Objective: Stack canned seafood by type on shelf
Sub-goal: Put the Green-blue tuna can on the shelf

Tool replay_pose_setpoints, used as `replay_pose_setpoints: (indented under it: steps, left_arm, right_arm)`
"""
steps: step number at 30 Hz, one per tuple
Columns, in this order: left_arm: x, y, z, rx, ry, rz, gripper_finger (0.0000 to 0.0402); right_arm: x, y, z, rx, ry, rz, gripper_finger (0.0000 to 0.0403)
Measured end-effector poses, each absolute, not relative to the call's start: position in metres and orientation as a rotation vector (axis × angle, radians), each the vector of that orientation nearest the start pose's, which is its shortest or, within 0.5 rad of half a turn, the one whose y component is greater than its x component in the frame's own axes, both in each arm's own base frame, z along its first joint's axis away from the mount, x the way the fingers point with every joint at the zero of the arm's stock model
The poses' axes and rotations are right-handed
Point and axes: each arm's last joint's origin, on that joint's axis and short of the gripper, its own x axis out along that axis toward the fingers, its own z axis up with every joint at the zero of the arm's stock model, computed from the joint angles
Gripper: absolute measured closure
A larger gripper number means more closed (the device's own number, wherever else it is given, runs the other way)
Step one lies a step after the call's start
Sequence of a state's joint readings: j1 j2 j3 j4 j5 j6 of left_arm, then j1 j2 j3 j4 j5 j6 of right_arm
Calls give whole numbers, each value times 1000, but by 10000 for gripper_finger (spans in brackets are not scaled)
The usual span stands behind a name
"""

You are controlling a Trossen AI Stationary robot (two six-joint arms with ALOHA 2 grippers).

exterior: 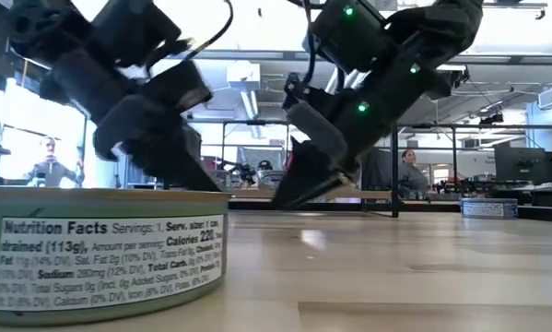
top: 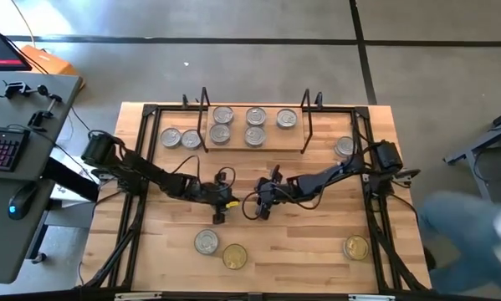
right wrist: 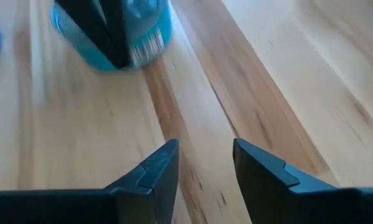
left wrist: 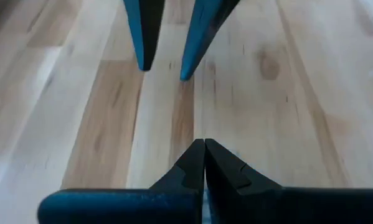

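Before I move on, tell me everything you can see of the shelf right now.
The shelf is a low, light-wood rectangular board at the table's far edge, with a black wire frame standing at each end. It lies flat and square to the table. Five silver-lidded tins rest on it, three in the back row, two in front. Neither arm touches it.

The table (top: 300,242) is pale wood with darker streaks, and the shelf (top: 254,149) is light wood with black wire frames. Most tins (top: 254,115) have silver lids; two near ones (top: 234,256) are gold. Both arms are dark.
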State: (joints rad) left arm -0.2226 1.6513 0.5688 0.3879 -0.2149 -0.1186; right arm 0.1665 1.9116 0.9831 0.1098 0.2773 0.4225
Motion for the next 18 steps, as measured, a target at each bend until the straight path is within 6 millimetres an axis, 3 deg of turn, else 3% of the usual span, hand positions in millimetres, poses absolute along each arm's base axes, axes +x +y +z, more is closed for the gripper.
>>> replay_pose_setpoints:
  steps: [13,18]
  left_arm:
    - [280,-57,115,28,670,35,398]
    - [280,-60,128,10,624,30,398]
  right_arm:
    - [364,55,119,220,746,-237,259]
    - [366,56,118,175,734,-206,259]
